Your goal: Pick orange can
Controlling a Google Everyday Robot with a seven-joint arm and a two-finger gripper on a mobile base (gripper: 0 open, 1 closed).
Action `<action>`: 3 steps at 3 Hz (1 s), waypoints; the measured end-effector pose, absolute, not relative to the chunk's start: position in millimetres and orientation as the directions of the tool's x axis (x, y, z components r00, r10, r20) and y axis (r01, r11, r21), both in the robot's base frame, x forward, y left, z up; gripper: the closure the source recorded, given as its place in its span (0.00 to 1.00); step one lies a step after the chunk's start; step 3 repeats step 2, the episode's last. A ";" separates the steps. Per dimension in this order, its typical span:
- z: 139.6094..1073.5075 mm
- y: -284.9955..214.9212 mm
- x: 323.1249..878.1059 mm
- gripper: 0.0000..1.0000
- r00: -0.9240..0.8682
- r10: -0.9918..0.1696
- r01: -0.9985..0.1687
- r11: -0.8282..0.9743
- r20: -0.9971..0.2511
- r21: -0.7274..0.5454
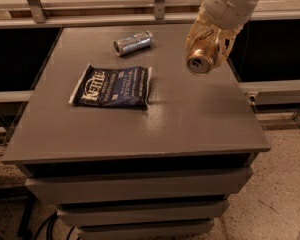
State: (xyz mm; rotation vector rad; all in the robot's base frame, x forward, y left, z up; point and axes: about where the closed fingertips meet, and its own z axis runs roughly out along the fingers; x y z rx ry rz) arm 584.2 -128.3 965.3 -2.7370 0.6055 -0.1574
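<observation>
Orange can (200, 63) lies sideways, clenched in the end effector (205, 48) over the grey tabletop's (190, 119) far right, beside a dark blue bag (112, 86) reading "Kettle".

"Kettle" on blue bag (113, 86); gripper (206, 51) holds orange can (200, 62) above table (190, 126)

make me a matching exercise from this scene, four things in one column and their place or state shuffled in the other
Things:
1. orange can
2. silver-blue can
3. chip bag
4. gripper

Places or states:
a. lying flat, left of the middle of the table
b. on its side near the table's back edge
c. held off the table, one end toward the camera
d. shut around a can, over the table's right rear

Pairs: 1-c, 2-b, 3-a, 4-d
</observation>
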 end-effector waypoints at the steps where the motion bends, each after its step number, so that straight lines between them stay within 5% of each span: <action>1: 975.9 -127.4 588.6 1.00 0.902 -0.429 -0.383 -0.854 0.057 -0.353; 3: 983.0 -127.0 591.6 1.00 0.901 -0.428 -0.376 -0.853 0.072 -0.361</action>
